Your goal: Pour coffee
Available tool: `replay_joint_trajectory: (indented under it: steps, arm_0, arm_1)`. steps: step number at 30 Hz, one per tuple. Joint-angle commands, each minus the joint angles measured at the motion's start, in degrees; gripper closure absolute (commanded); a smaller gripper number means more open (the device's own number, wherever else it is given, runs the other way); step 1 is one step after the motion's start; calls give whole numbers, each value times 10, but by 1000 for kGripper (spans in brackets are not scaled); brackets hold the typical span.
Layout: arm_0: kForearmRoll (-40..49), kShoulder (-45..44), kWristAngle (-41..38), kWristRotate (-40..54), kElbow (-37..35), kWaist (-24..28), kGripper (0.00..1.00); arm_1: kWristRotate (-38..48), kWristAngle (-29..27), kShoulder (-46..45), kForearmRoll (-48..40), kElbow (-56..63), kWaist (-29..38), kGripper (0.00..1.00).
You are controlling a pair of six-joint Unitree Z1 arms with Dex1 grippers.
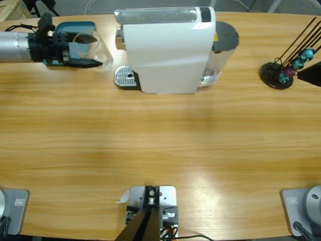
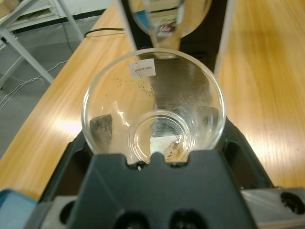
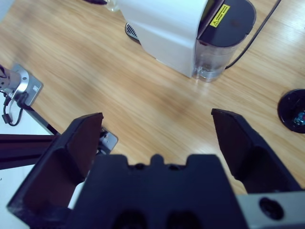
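Left gripper (image 2: 155, 143): fingers closed around the clear empty glass cup (image 2: 153, 107), held on its side above the wooden tabletop (image 1: 160, 140).
Cup position: just left of the white coffee machine (image 1: 168, 47) and its round metal drip tray (image 1: 125, 77).
Right gripper (image 3: 157, 136): fingers spread wide, holding nothing, above the tabletop.

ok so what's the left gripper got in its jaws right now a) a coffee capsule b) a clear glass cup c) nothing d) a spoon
b: the left gripper is shut on a clear glass cup, which the left wrist view looks straight into, with the coffee machine beyond it.
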Motion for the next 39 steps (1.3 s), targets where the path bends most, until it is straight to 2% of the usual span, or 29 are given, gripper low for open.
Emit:
replay_joint_trajectory:
  steps: [1,4,9,17,20,30,39]
  arm_0:
    - [24,26,92,5,-11,-63,1000]
    - [43,26,137,5,-19,-83,1000]
    - [53,28,146,4,-27,-86,1000]
    - [158,45,190,5,-97,-116,1000]
    - [175,45,207,6,-100,-126,1000]
    - [194,45,217,7,-103,-135,1000]
    - [251,62,245,6,-146,-167,1000]
  arm_1:
    - [-5,-16,4,-13,33,5,0]
    - [-4,-17,1,-15,35,5,0]
    - [-4,-24,1,-16,37,5,0]
    - [-3,-26,1,-18,37,4,0]
    - [-3,-28,1,-18,36,3,0]
    - [-3,-27,0,-18,36,2,0]
    - [-2,-27,1,-19,41,2,0]
